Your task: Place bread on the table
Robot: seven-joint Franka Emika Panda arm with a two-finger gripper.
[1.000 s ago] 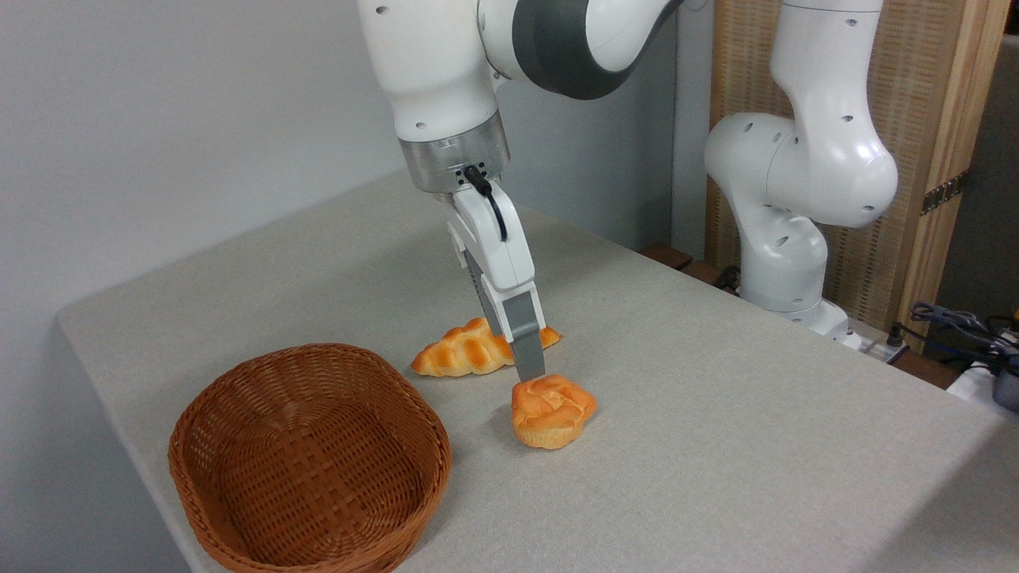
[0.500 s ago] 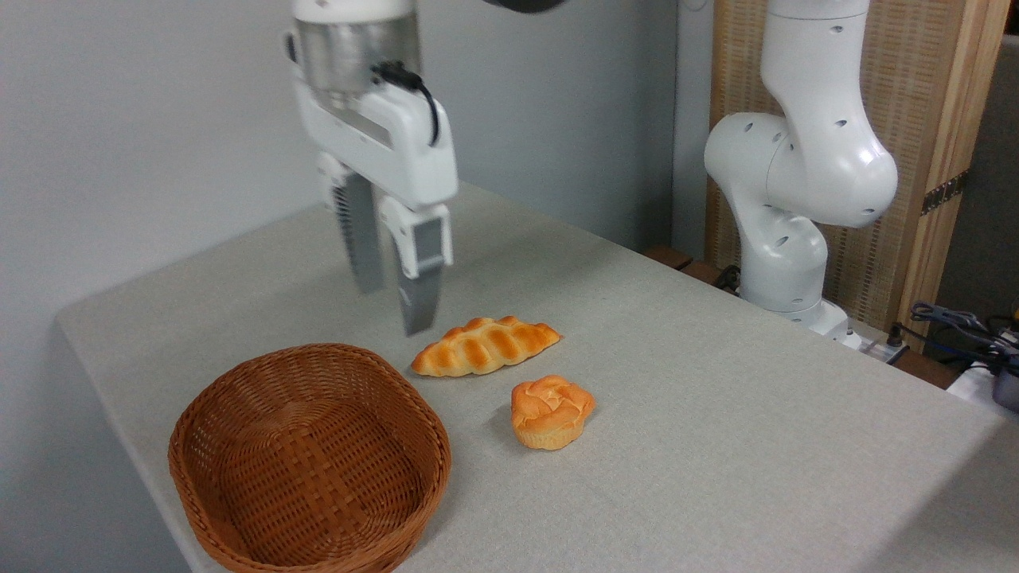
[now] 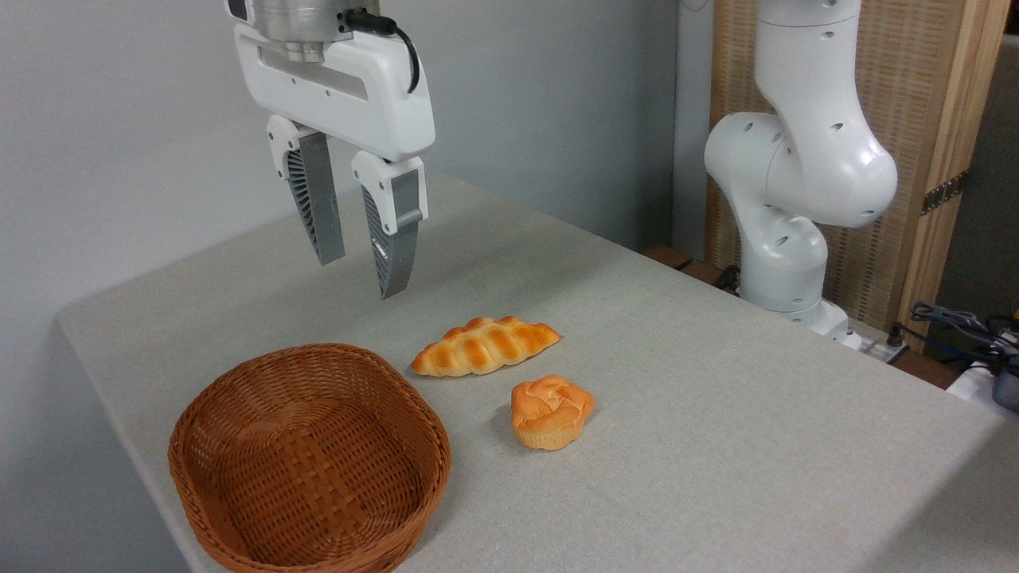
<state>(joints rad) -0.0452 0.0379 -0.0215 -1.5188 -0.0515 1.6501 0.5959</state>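
Gripper [image 3: 363, 270], white-bodied with two ribbed grey fingers, hangs high above the surface with its jaws apart and nothing between them.

Nearest the camera, below and a little left of the gripper, sits the brown oval wicker basket [image 3: 309, 461], with nothing in it. Below and to the right of the gripper, well apart from it, the small round orange-golden bun with a folded, rose-like top [image 3: 551, 412] rests on its paler base on the light grey-beige cloth-covered surface [image 3: 716, 398]. Just behind the bun, and closer under the gripper, lies the longer braided golden loaf with pointed ends [image 3: 484, 346], near the bun but not touching it. Farthest back, to the gripper's right, stands the white jointed arm base [image 3: 796, 199].

By my reading the placing step is not done: the bun is on the surface and free, so what remains is to grasp the bread and put it in the basket.

Against a second ago, when the fingers stood right at the bun's top, the gripper has lifted away, swung left and turned; the bun has not shifted.
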